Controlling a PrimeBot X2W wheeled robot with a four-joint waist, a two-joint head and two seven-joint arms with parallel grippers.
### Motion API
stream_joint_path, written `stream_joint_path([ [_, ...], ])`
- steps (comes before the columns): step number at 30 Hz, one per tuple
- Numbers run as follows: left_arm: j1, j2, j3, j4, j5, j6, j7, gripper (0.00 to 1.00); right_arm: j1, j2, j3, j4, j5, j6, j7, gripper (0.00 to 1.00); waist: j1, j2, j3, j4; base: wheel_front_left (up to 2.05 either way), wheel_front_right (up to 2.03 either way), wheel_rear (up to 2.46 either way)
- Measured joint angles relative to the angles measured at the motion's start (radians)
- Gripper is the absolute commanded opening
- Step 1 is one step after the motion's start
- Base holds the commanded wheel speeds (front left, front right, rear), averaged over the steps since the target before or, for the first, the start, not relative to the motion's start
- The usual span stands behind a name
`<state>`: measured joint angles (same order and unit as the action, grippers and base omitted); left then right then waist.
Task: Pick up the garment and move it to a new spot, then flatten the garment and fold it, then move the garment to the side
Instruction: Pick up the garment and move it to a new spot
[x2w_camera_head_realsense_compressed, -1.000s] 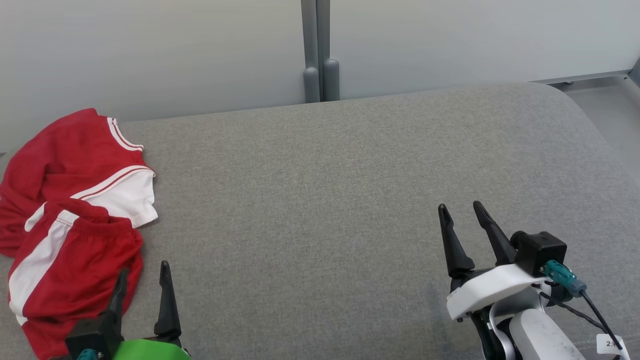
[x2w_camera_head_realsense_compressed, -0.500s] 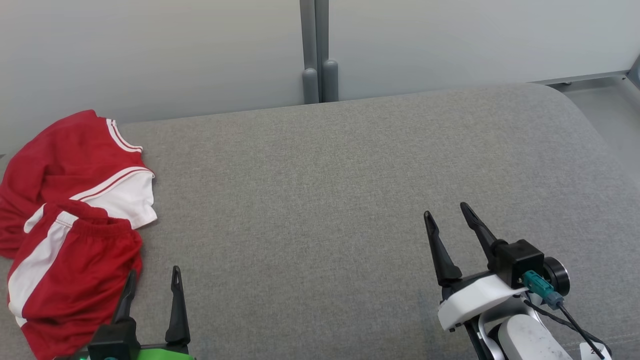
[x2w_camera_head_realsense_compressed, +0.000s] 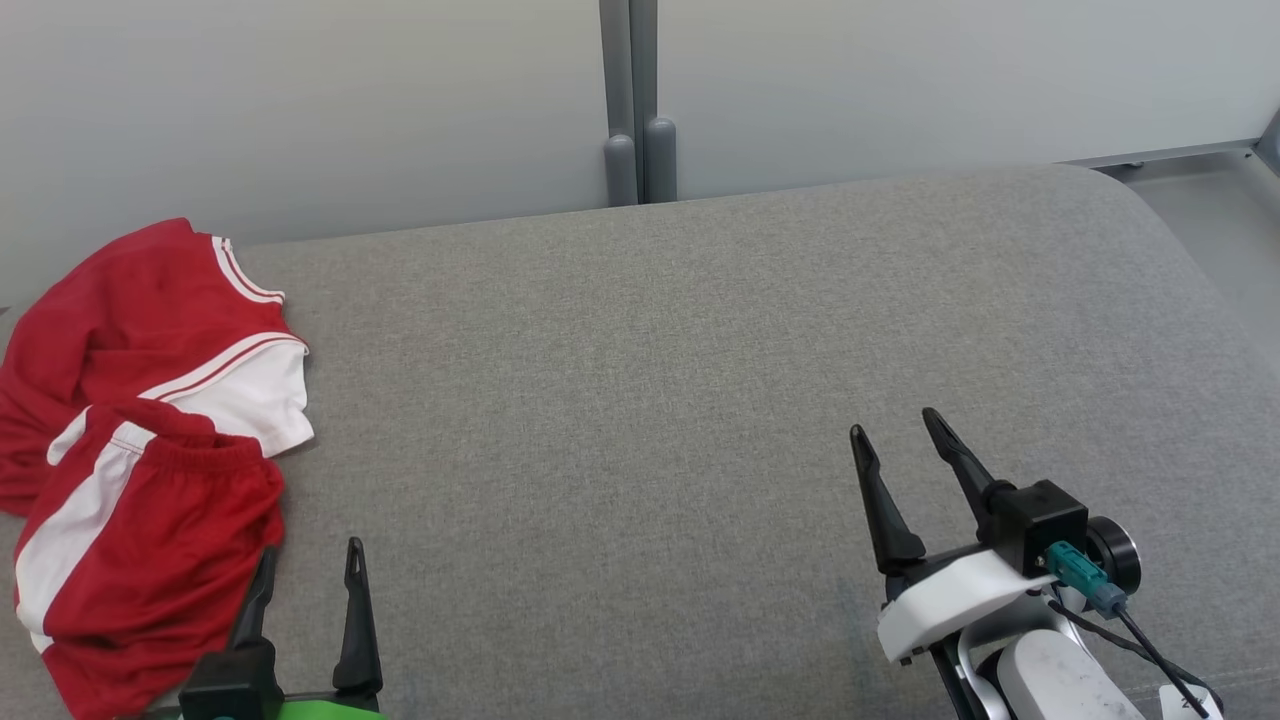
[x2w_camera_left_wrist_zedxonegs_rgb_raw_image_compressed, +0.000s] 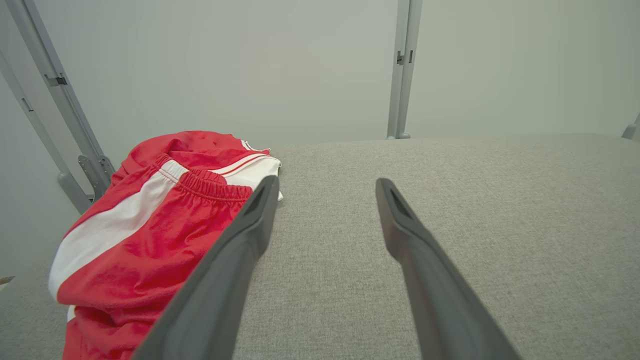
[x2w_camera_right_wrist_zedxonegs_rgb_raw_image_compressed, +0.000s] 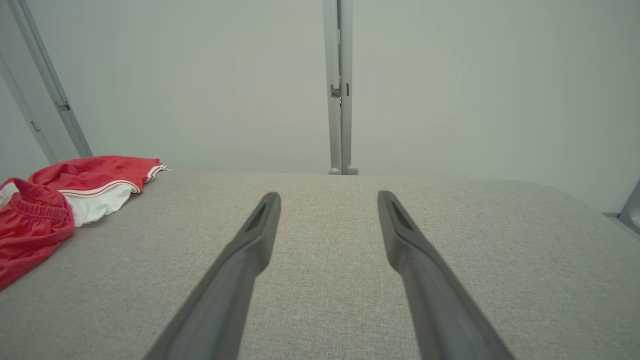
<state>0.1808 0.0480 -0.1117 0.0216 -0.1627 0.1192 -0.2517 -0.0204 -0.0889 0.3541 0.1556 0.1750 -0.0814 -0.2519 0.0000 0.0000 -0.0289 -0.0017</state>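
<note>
Garment (x2w_camera_head_realsense_compressed: 150, 540) lies untouched at my left; both sets of jaws have settled, apart and empty, so pickup hasn't begun

The big gray table top is flat and covered in cloth. A red and white garment (x2w_camera_head_realsense_compressed: 150, 500) lies bunched up on it, far left of the gray post (x2w_camera_head_realsense_compressed: 640, 150).
</note>
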Motion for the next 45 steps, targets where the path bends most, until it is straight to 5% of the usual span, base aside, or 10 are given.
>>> stream_joint_path([
  [22,-0.003,0.000,-0.020,0.025,0.007,0.000,0.000,1.00,-0.001,0.002,-0.027,0.001,0.000,0.001,0.000,1.00,0.0000,0.0000,-0.004,0.037,0.00,0.00,0.00],
  [45,-0.005,0.000,0.024,0.026,0.031,0.000,0.000,1.00,0.000,0.023,-0.001,0.014,0.009,0.044,0.000,1.00,0.0000,0.0000,-0.041,0.296,0.00,0.00,0.00],
])
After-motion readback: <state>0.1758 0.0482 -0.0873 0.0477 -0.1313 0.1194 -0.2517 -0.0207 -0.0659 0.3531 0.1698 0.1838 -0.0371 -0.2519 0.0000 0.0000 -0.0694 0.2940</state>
